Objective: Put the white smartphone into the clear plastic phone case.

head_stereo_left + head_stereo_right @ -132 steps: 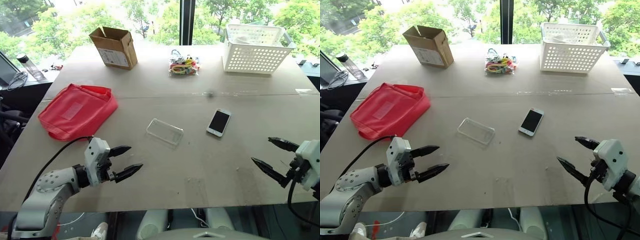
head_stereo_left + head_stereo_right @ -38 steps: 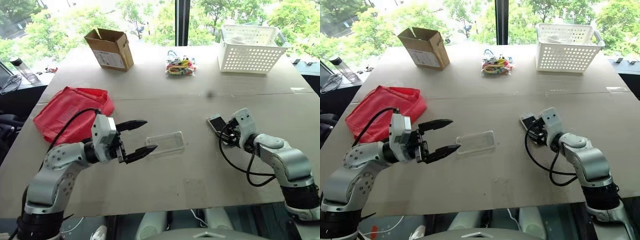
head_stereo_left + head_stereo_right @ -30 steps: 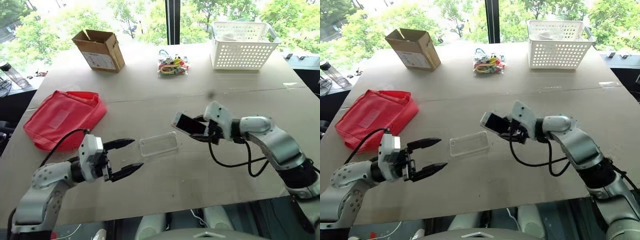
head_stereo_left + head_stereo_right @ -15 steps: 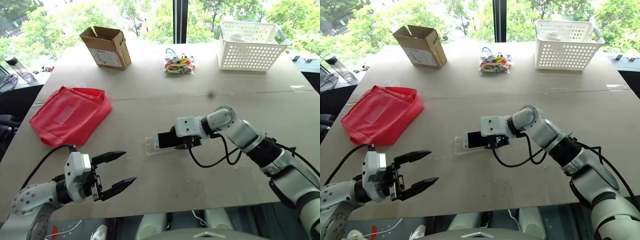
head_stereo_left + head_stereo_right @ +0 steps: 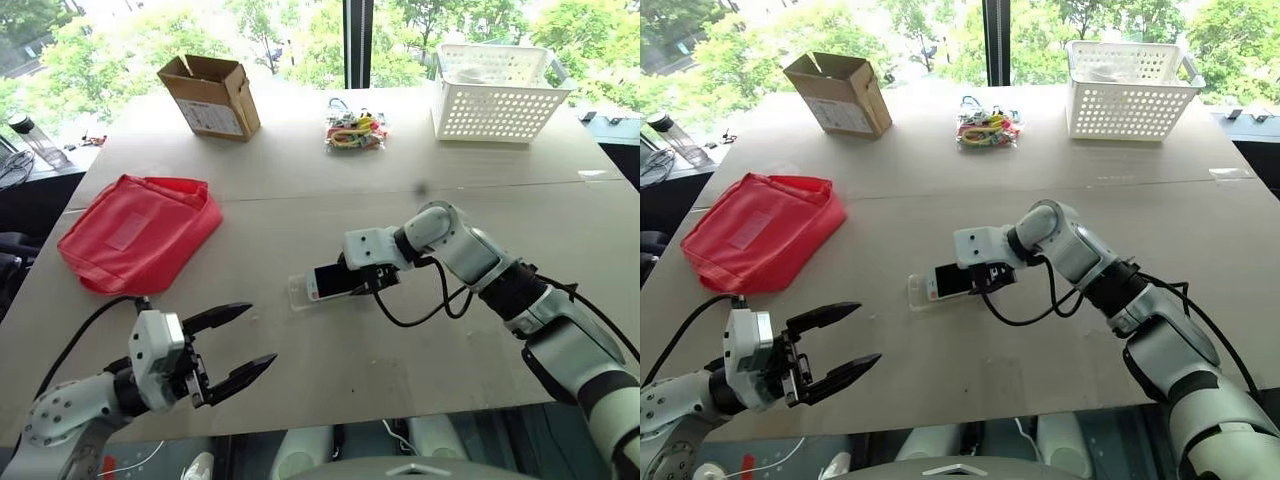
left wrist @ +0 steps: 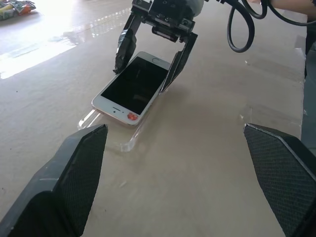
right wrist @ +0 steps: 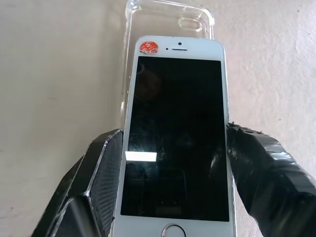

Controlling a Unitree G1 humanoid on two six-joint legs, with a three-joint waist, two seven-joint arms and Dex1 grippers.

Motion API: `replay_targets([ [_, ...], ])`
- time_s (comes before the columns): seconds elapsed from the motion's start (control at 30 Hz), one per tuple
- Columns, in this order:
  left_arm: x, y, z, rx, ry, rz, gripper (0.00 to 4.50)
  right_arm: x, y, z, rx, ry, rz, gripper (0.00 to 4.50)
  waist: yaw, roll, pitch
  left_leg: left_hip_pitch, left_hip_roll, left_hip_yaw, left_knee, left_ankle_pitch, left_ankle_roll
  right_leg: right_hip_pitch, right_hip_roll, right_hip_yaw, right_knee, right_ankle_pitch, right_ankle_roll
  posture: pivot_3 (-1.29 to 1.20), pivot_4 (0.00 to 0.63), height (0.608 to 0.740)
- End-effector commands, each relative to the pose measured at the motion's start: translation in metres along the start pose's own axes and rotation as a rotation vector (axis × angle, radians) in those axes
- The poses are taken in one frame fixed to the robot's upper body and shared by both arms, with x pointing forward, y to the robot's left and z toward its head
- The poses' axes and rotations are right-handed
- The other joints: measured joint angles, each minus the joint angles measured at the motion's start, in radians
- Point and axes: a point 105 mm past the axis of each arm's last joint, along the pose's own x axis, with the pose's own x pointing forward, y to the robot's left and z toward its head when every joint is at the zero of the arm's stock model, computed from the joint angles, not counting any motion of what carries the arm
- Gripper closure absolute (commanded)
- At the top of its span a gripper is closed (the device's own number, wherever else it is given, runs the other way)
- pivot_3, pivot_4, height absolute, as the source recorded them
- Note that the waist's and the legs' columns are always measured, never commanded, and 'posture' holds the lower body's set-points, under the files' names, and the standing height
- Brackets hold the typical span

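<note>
Our right gripper [image 7: 175, 197] pinches the small white smartphone with its black screen [image 7: 175, 143] by the long edges, holding it over the thin clear plastic phone case [image 6: 116, 136] lying mid-table. The phone's far end seems to overhang the shell slightly askew, though we cannot tell whether any corner is seated. Pressing now could skid the light case or wedge the phone on its rim. Our left gripper [image 5: 232, 345] hangs wide and empty, well apart.

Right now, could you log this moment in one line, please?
right gripper holds white smartphone | above clear plastic phone case, unseated | left gripper open
</note>
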Motion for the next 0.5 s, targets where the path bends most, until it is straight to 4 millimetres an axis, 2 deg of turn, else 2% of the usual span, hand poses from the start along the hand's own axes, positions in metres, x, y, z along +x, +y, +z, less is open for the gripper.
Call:
replay_targets([
  [0.03, -0.004, 0.002, 0.003, 0.032, -0.013, 0.009, 0.0, 0.002, 0.0, -0.017, 0.016, 0.07, 0.005, 1.72, 0.002, 0.0, 0.0, 0.0, 0.0, 0.0, 0.0, 0.0, 0.0, 0.0, 0.0, 0.0, 0.0, 0.0, 0.0, 0.0, 0.15, 0.733],
  [0.13, -0.003, 0.003, 0.001, 0.035, -0.017, 0.012, 0.0, 0.003, 0.006, -0.013, -0.013, 0.04, 0.043, 1.72, 0.002, 0.0, 0.0, 0.0, 0.0, 0.0, 0.0, 0.0, 0.0, 0.0, 0.0, 0.0, 0.0, 0.0, 0.0, 0.0, 0.15, 0.733],
  [0.27, -0.002, 0.003, 0.0, 0.036, -0.023, 0.008, 0.0, 0.005, 0.007, -0.003, -0.014, -0.011, 0.051, 1.72, 0.002, 0.0, 0.0, 0.0, 0.0, 0.0, 0.0, 0.0, 0.0, 0.0, 0.0, 0.0, 0.0, 0.0, 0.0, 0.0, 0.15, 0.733],
  [0.5, -0.002, 0.004, -0.002, 0.04, -0.023, 0.006, 0.0, 0.005, 0.006, 0.001, 0.003, -0.026, 0.062, 1.72, 0.001, 0.0, 0.0, 0.0, 0.0, 0.0, -0.001, -0.001, -0.001, -0.001, 0.0, -0.001, 0.0, 0.0, 0.0, 0.0, 0.15, 0.733],
])
